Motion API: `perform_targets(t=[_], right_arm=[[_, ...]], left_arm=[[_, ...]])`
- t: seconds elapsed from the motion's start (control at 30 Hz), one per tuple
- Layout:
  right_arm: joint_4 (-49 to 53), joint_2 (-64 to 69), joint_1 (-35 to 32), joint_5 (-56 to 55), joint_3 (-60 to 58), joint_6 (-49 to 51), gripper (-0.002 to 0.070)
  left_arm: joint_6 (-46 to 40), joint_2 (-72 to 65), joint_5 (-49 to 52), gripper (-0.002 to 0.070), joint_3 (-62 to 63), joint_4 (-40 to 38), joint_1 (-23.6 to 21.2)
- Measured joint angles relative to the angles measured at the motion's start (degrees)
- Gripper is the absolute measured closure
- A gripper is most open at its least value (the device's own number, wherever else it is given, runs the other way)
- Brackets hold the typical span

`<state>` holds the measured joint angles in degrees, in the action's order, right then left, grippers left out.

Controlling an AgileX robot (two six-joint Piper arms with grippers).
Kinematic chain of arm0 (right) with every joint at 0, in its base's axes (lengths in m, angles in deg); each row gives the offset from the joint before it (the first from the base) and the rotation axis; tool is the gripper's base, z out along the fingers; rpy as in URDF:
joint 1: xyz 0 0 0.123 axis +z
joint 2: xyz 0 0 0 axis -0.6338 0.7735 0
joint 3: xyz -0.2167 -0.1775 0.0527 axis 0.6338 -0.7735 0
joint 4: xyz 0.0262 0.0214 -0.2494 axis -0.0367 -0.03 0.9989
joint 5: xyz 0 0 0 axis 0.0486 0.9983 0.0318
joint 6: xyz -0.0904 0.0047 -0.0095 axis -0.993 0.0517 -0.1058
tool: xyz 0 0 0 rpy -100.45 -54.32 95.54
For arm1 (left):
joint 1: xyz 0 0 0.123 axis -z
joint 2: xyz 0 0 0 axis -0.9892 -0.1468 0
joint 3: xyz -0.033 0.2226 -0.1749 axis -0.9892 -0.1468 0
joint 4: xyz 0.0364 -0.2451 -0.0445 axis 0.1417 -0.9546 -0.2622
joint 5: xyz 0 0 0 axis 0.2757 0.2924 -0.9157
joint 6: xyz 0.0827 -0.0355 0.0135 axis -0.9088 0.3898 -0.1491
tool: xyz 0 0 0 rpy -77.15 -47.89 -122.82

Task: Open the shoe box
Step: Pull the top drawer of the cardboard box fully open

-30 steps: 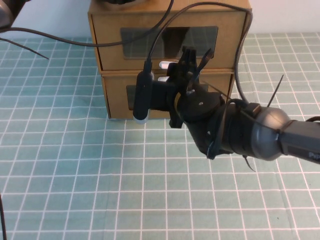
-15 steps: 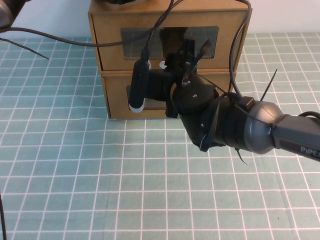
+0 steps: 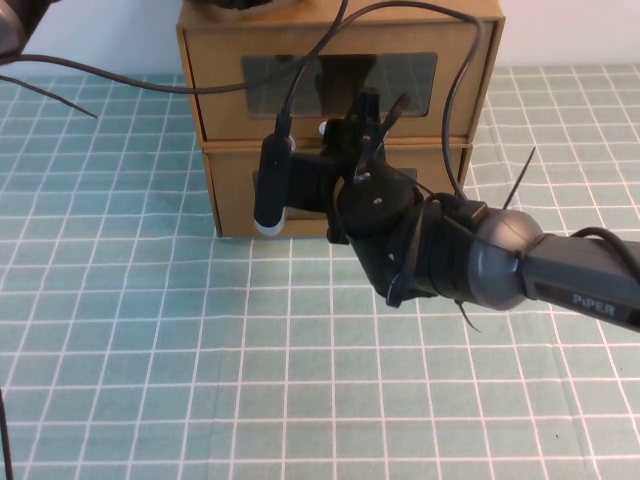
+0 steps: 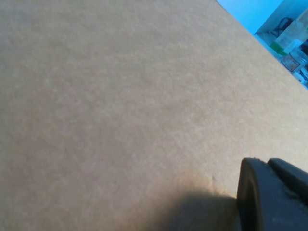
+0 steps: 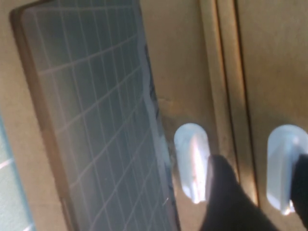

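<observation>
Here, my right gripper (image 3: 372,115) is hovering at the front of the shoe boxes (image 3: 215,115), stacked at the table's (image 3: 150,350) far edge, its jaws standing apart astride one white pull tab (image 5: 284,168). The cardboard is probably light yet crushable, so that tab is the hold. My left gripper (image 4: 269,197) is hanging close to bare cardboard; its state I cannot tell.

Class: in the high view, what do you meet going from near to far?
Green gridded mat, black right gripper at the box fronts, two stacked brown cardboard shoe boxes with windows, left gripper at the upper box's top.
</observation>
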<state>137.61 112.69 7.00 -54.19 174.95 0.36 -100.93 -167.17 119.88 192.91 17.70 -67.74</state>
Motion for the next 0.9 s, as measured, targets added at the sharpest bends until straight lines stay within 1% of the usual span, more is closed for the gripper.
perform_targets(t=[0.23,0.33,0.5,0.73,0.83,0.9], right_arm=[[-0.64,1.00,-0.18,-0.35,2.30,0.00,0.0407],[-0.74,1.00,-0.61,-1.15,2.71,0.00,0.0421],[-0.74,1.00,-1.56,-2.12,2.96,0.00,0.0493],[-0.74,0.78,-2.24,-3.48,3.06,0.00,0.0533],[-0.74,0.78,-2.30,-3.23,3.18,0.00,0.0617],[-0.74,0.78,-2.38,-3.23,3.30,0.00,0.0648]], left_arm=[[-0.13,-0.03,0.00,0.0679,0.00,-0.11,-0.02],[-0.13,-0.03,0.00,0.0679,0.00,-0.11,-0.02],[-0.26,-0.12,0.00,0.0679,0.00,-0.33,-0.02],[-0.49,-0.12,0.00,0.0679,0.00,-0.33,-0.02],[-0.57,-0.12,0.00,0.0679,0.00,-0.45,-0.02],[-0.57,-0.12,0.00,0.0679,0.00,-0.45,-0.02]])
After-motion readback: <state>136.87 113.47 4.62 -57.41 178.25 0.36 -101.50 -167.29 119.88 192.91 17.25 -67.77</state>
